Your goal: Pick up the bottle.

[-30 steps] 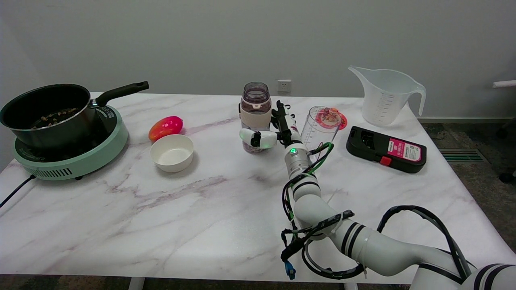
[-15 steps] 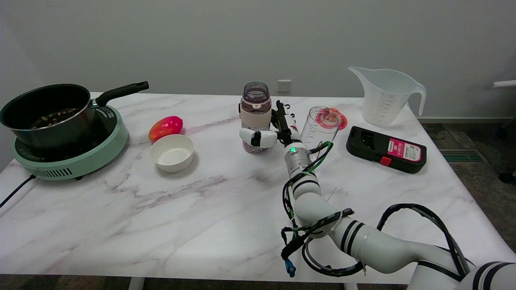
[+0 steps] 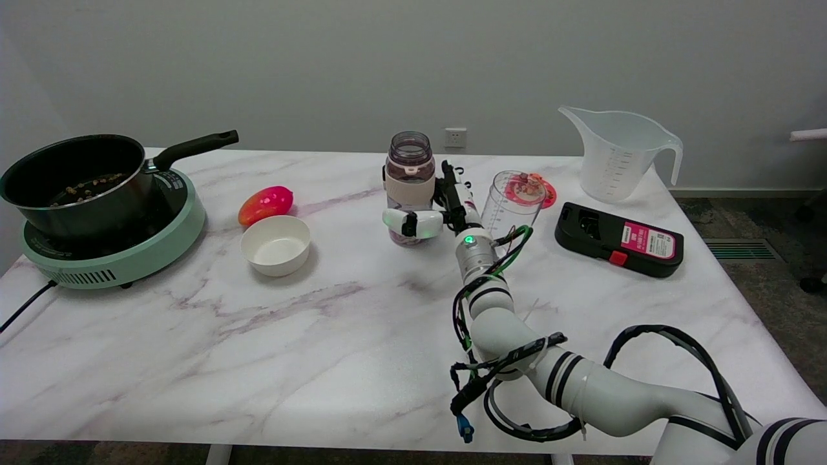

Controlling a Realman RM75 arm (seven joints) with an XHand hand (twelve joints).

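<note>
My right arm [image 3: 581, 387] reached in from the near right edge of the marble bench [image 3: 323, 336] toward its middle. My hand [image 3: 439, 210] was open around the bottle [image 3: 409, 187], one white digit crossing its lower front and the rest beside its right side. The bottle stood upright on the bench, whether lifted at all I could not tell. Just right of it stood a clear cup [image 3: 513, 200], and farther back a measuring jug [image 3: 617, 155].

Clear cup [image 3: 510, 205] crowding just right of bottle [image 3: 409, 187], bare marble left (bowl [image 3: 276, 245] well apart)
</note>
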